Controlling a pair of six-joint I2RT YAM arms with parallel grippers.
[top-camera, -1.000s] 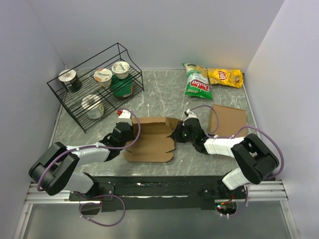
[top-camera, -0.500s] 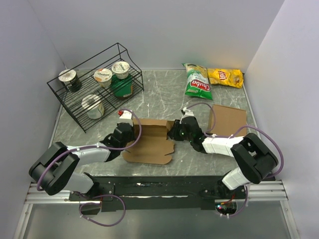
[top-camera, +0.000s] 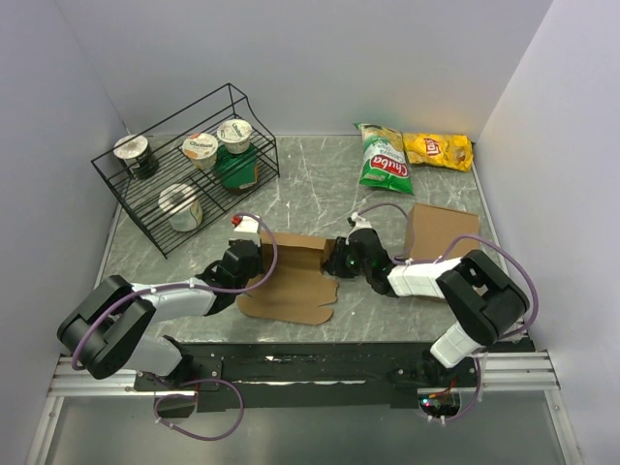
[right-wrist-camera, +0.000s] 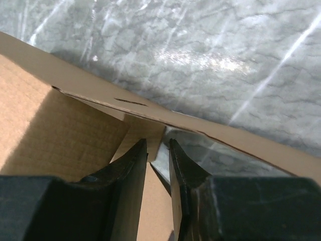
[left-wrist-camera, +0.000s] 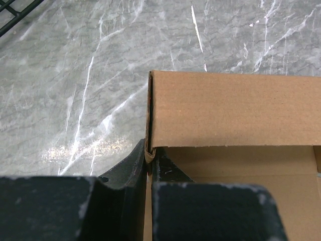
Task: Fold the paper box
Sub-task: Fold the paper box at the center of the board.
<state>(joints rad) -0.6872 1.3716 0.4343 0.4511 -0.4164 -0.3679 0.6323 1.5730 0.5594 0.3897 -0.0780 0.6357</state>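
Starting nearest your arms, the paper box (top-camera: 291,291) lies on the grey marbled surface (top-camera: 310,184) between both hands, its far wall raised. Your left hand (left-wrist-camera: 149,156) is pinched tight on that wall's left corner. Your right hand (right-wrist-camera: 159,148) has its fingers a narrow gap apart with a corner flap between them; whether it truly clamps the flap cannot be told. Just to the right, a plain cardboard slab (top-camera: 444,232) lies flat. Farther back on the left, a black wire rack (top-camera: 126,203) holds four lidded cups (top-camera: 200,145), their print too small to read. Farthest back lie a green snack bag (top-camera: 383,160), its lettering unclear, and a yellow Lay's bag (top-camera: 438,148).
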